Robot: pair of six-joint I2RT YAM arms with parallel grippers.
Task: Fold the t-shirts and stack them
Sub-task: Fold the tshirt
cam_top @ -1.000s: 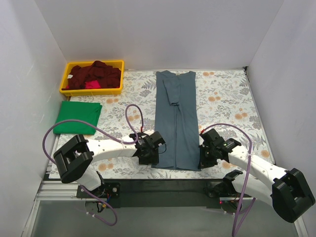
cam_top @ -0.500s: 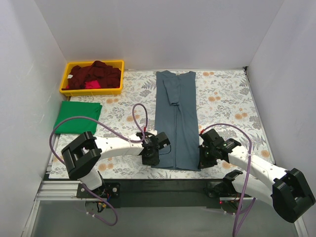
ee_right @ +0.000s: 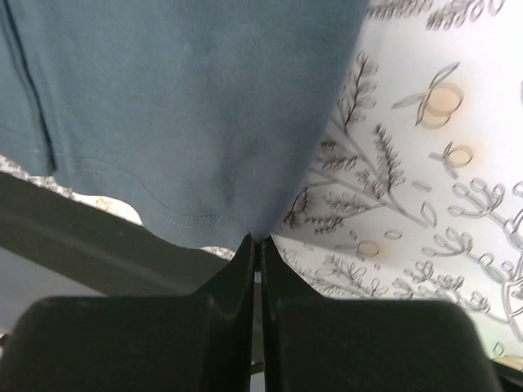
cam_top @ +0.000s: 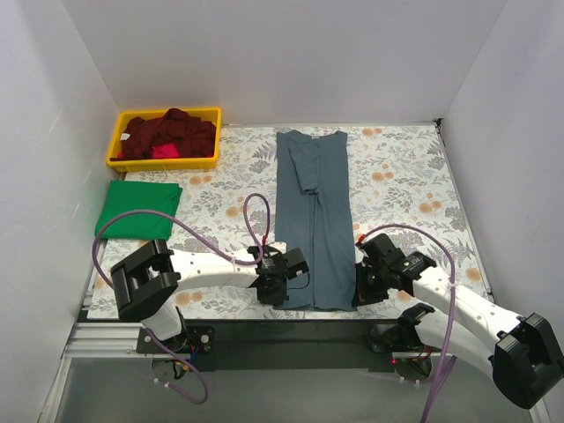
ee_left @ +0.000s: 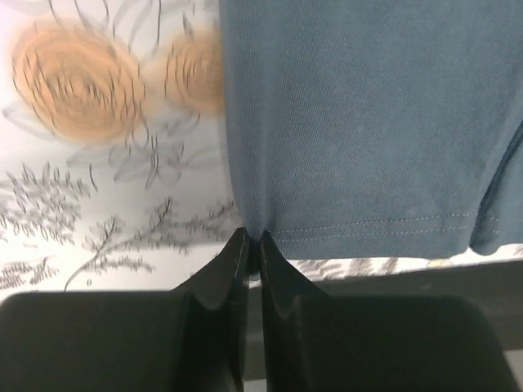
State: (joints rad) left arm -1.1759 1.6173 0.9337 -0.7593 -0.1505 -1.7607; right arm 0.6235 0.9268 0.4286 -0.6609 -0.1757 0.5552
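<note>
Two hem corners of the slate-blue t-shirt [cam_top: 313,220] are pinched by left tool [ee_left: 253,237] and right tool [ee_right: 255,238]; floral cloth [cam_top: 397,185] flanks it.

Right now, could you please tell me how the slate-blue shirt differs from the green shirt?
The slate-blue shirt is a long narrow strip running up the middle of the floral cloth; the green shirt is a compact folded rectangle near the left edge. The slate-blue shirt has its near corners pinched by the left gripper and right gripper; the green shirt is untouched. Both lie flat, outside the yellow bin.
</note>
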